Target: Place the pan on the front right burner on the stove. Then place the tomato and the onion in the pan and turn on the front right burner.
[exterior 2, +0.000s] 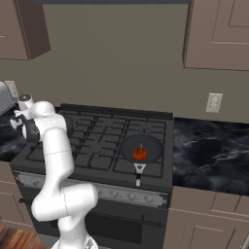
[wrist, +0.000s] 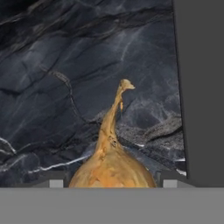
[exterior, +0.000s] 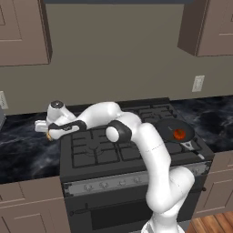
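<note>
The gripper (wrist: 109, 183) sits low over the black marble counter (wrist: 52, 87), its fingers open on both sides of the onion (wrist: 111, 168). Far to its right, the tomato (exterior: 179, 134) rests inside the pan (exterior: 168, 126) on the stove (exterior: 100, 150).

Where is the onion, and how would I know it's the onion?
Find the wide dark stove, then look at the black marbled counter to its left, where the white arm reaches. The onion lies there between the gripper's fingers. It is tan-yellow with a thin pointed tip, unlike the round red tomato, which sits in the pan.
</note>
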Tool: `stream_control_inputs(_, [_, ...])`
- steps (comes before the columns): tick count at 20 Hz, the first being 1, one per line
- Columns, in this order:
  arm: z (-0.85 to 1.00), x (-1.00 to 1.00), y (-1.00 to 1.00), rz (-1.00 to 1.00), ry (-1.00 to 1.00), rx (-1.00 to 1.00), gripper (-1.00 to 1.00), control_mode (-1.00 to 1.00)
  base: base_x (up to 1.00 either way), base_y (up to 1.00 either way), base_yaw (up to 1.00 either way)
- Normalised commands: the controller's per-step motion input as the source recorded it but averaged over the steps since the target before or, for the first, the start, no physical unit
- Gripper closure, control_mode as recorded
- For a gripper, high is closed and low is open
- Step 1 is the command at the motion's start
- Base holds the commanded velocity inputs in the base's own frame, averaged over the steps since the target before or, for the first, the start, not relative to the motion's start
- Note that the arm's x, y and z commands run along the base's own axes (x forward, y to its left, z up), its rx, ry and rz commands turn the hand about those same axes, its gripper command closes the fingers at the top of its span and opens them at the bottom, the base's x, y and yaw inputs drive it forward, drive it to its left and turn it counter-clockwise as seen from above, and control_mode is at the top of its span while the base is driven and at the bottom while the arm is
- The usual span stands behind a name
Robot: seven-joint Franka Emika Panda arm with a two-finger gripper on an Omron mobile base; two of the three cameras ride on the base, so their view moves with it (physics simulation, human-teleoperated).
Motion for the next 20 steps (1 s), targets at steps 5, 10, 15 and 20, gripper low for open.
stream_control_inputs(5, [0.20, 0.00, 0.01, 0.00, 0.00, 0.00, 1.00, -1.00, 0.00, 0.00, 0.00])
stream_control_inputs(10, [0.65, -0.34, -0.02, 0.00, 0.00, 0.00, 1.00, -1.00, 0.00, 0.00, 0.00])
stream_control_inputs(15, [0.45, -0.60, -0.24, 0.00, -0.01, 0.00, 1.00, -1.00, 0.00, 0.00, 0.00])
stream_control_inputs(20, [0.38, -0.50, -0.45, 0.00, -0.03, 0.00, 1.00, -1.00, 0.00, 0.00, 0.00])
